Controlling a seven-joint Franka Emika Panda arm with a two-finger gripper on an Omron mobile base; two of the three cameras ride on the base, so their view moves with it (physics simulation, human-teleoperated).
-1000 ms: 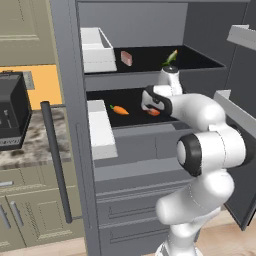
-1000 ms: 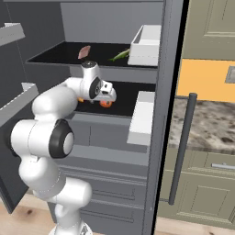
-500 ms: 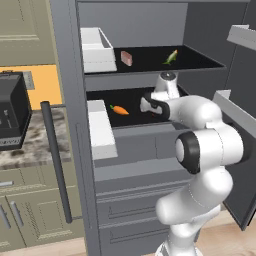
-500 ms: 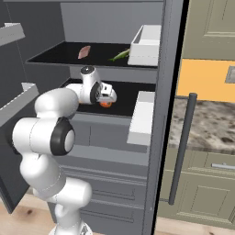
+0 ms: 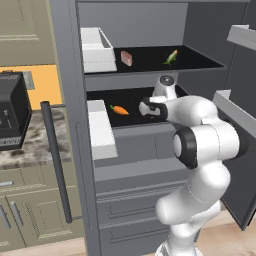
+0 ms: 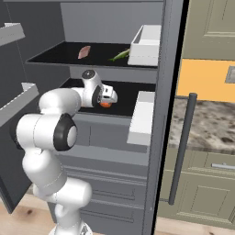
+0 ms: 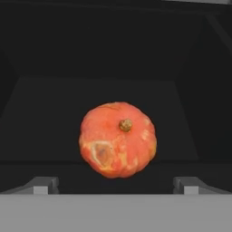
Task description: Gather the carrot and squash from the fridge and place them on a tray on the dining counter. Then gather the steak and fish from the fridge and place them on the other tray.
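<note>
Claw [image 7: 116,185] is spread wide, nothing between the tips, reaching into the fridge [image 5: 150,165] at the lower dark shelf [image 5: 131,100]. Hand view: squash [image 7: 118,139], orange-red with a brown stem nub facing the camera, sits dead ahead on that shelf, centred between the two fingertips [image 7: 43,185] but not touching either. Right base view shows a sliver of the squash [image 6: 106,104] just under the hand. Carrot [image 5: 119,109] lies on the same shelf, to the left of the hand in the left base view, apart from it. Upper shelf [image 5: 200,61]: pinkish steak [image 5: 126,58] near the middle, and a green-yellow item [image 5: 171,56] further right, too small to tell what it is. White bin [image 5: 97,49] sits at the upper shelf's left end. Counter [image 5: 30,145] left of the fridge carries a dark appliance [image 5: 12,117].
</note>
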